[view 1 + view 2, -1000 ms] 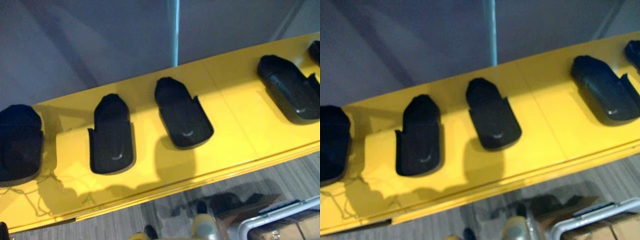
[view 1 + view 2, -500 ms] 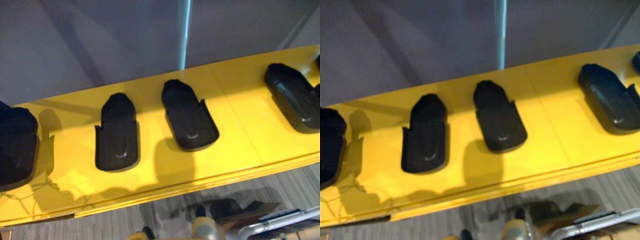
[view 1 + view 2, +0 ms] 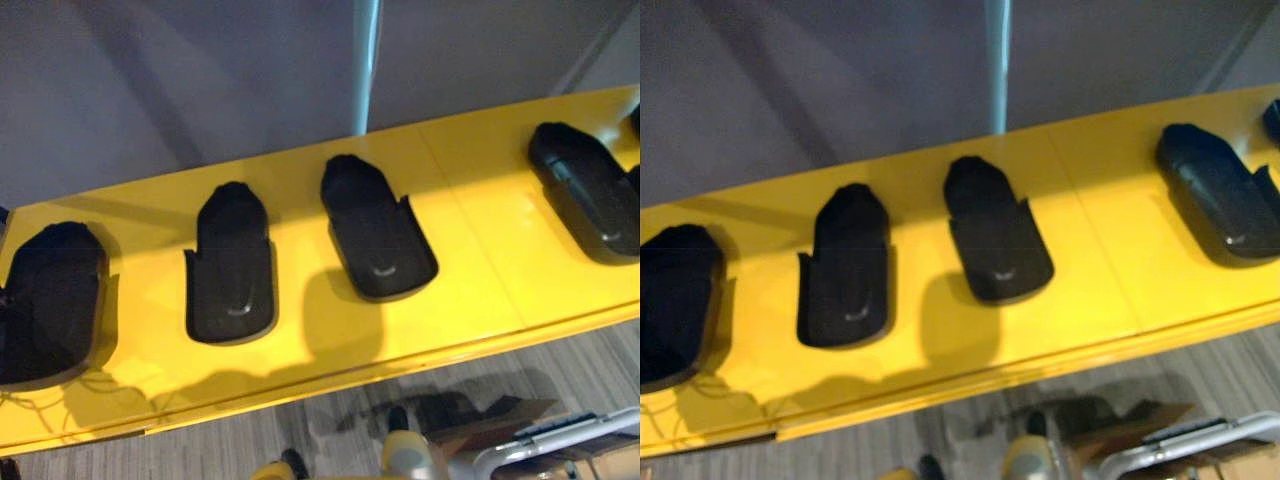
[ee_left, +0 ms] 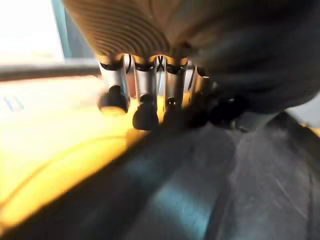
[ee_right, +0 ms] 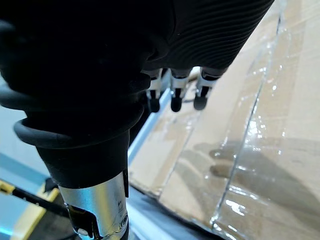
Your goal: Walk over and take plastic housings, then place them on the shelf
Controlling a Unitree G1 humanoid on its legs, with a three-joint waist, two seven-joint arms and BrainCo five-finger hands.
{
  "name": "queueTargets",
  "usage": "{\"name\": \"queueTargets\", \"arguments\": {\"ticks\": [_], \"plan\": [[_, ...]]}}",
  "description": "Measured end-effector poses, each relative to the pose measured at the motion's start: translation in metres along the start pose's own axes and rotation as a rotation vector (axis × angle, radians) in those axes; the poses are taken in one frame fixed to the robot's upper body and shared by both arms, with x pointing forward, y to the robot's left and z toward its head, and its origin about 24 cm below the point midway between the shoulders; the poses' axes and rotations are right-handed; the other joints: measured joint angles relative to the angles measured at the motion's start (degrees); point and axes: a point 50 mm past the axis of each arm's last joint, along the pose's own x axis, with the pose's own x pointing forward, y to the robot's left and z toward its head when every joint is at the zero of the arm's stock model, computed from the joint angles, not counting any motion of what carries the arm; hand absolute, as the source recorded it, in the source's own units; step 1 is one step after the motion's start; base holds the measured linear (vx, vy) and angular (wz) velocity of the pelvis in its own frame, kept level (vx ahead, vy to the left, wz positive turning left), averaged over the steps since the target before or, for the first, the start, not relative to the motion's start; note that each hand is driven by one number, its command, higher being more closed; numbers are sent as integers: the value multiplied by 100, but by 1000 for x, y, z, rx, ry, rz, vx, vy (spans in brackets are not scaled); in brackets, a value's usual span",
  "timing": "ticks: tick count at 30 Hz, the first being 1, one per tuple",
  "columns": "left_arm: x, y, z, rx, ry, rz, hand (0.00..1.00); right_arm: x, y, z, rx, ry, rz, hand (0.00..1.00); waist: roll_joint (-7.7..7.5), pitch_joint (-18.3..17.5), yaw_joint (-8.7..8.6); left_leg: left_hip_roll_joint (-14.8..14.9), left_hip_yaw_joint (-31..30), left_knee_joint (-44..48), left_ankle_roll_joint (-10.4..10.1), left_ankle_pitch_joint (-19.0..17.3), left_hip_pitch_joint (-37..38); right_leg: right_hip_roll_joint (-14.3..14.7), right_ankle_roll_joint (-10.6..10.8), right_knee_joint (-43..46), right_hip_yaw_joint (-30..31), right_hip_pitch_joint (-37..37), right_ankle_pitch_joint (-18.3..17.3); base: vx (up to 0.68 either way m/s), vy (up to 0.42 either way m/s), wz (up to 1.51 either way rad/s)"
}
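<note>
Observed from above: the yellow shelf is running across the head view from eight o'clock up to two o'clock, and black plastic housings are lying on it in a row, open sides up. The leftmost housing is sitting at nine o'clock, close to the shelf's front edge. The second housing and third housing are lying near the centre, close beside each other. The fourth housing is lying at two o'clock. A grey pole is rising behind the shelf at twelve o'clock.

The left hand is working at the leftmost housing: in its wrist view the dark fingertips are coming down onto the housing's rim, with yellow shelf showing past them. Whether the fingers are pinching that rim or only touching it, I cannot tell. The right hand is hanging with its fingers loose and carrying nothing, above a taped cardboard box.

Judgement: the placing step is in hand and nearly done, since the housing is looking fully seated on the shelf. The next move is calling for the left hand to let go cleanly and draw back without dragging the housing toward the edge, then a return for another piece
</note>
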Motion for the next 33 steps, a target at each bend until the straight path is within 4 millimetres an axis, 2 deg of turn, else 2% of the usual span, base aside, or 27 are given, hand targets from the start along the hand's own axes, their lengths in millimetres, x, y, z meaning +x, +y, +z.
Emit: {"name": "queueTargets", "arguments": {"ticks": [6, 8, 12, 14, 17, 19, 20, 22, 23, 24, 26, 30, 33], "plan": [[1, 0, 4, -13, -22, 113, 0, 4, -1, 14, -34, -85, -25, 0, 39, 17, 14, -6, 88, 13, 10, -20, 27, -12, 0, 27, 82, -53, 0, 5, 10, -8], [3, -12, 6, -38, -34, 158, 0, 7, -1, 29, -18, -146, -34, 0, 94, 47, 12, -25, 89, 15, 10, -20, 25, -35, 1, 47, 96, -73, -1, 7, 6, -2], [2, -25, 17, -76, -77, 297, 0, 5, 2, 60, 40, -302, -15, 0, 100, 46, 21, -13, 84, 13, 10, -20, 41, -23, 0, 69, 105, -72, -2, 0, 0, 0], [-3, -25, 33, -105, -146, 398, 0, -1, 5, 80, 86, -409, 4, 0, 100, 46, 50, -3, 84, 7, 10, -20, 92, -14, -8, 115, 122, -53, -8, 0, 0, 0], [-29, -13, 81, -220, -376, 659, 0, -24, 10, 114, 127, -645, 62, 0, 94, 42, 66, 9, 68, -9, 10, -20, 151, -8, -27, 173, 119, -2, -20, -28, 3, 7], [-52, -5, 109, -334, -535, 777, 0, -38, 7, 130, 167, -764, 83, 0, 93, 42, 73, 13, 63, -36, 10, -20, 234, -5, -27, 171, 94, 94, -20, -31, -1, 4], [-71, -2, 125, -408, -653, 837, 0, -47, 4, 139, 199, -833, 96, 0, 95, 34, 78, 17, 57, -52, 10, -20, 285, -6, -27, 170, 87, 169, -20, -36, -1, 0], [-100, -2, 145, -537, -826, 883, 0, -59, 0, 150, 232, -925, 125, 0, 105, 19, 74, 24, 53, -131, 10, -20, 384, -7, -27, 159, 71, 253, -20, -17, -1, 1], [-116, -6, 150, -625, -908, 874, 0, -66, 0, 155, 255, -962, 149, 0, 108, 6, 67, 13, 58, -170, 9, -18, 430, -10, -27, 157, 70, 278, -20, 0, 0, 0], [-122, -10, 151, -659, -939, 864, 0, -69, 0, 157, 264, -978, 162, 0, 115, -20, 55, 7, 56, -197, 9, -15, 441, -12, -27, 156, 66, 280, -20, 0, 0, 0], [-138, -30, 145, -792, -1000, 745, 0, -83, 1, 164, 276, -1033, 246, 0, 122, -93, 36, 5, 56, -219, 9, -13, 531, -11, -27, 138, 53, 361, -20, 0, 0, 0], [-142, -64, 127, -906, -963, 470, 0, -101, 5, 172, 270, -1102, 377, 0, 98, -254, 33, 11, -83, -218, -1, -1, 549, -20, -26, 89, -108, 495, -19, -19, -21, 15], [-141, -91, 112, -935, -898, 297, 0, -119, 4, 182, 329, -1190, 448, 0, 54, -289, 135, 8, -100, -258, -5, 32, 600, -25, -26, 81, -166, 549, -19, -67, -20, 6]]}}
